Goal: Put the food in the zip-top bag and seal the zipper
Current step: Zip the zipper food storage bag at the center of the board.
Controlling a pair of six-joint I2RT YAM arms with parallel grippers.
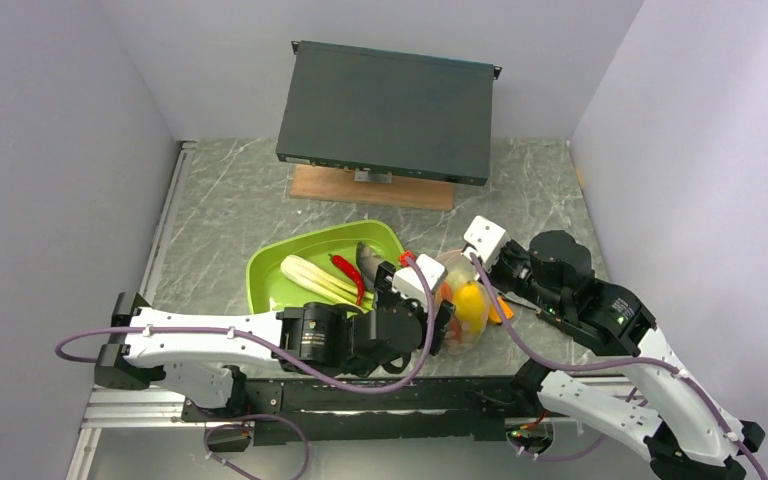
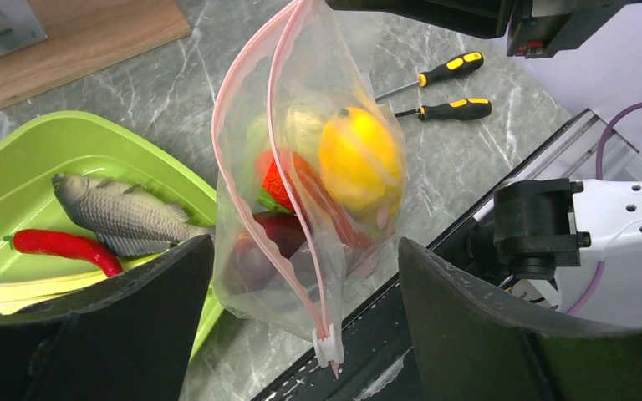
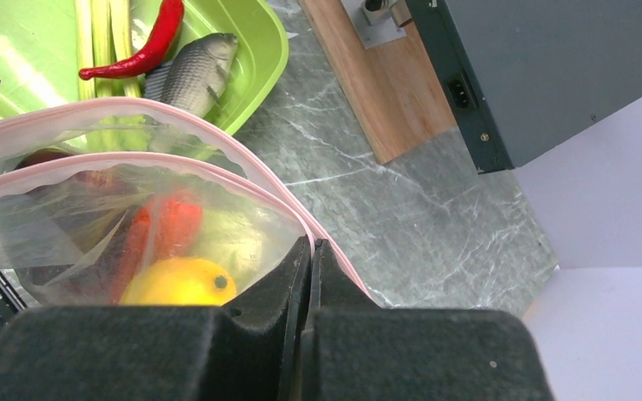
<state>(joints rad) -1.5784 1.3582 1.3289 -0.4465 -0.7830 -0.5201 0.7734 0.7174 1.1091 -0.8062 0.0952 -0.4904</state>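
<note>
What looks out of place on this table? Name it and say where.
Two screwdrivers lie on the table beside the zip-top bag, which the right gripper pinches by its edge. They are tools among toy food, so they do not belong with the bagging. Nothing looks spilled or damaged.

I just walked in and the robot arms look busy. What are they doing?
They are packing toy food into a clear bag. The right gripper pinches the bag's edge; the left gripper is open, a finger on each side of it. A yellow fruit and a tomato are inside. The fish, chilli and green stalks lie in the green tray, and the zipper is open.
</note>
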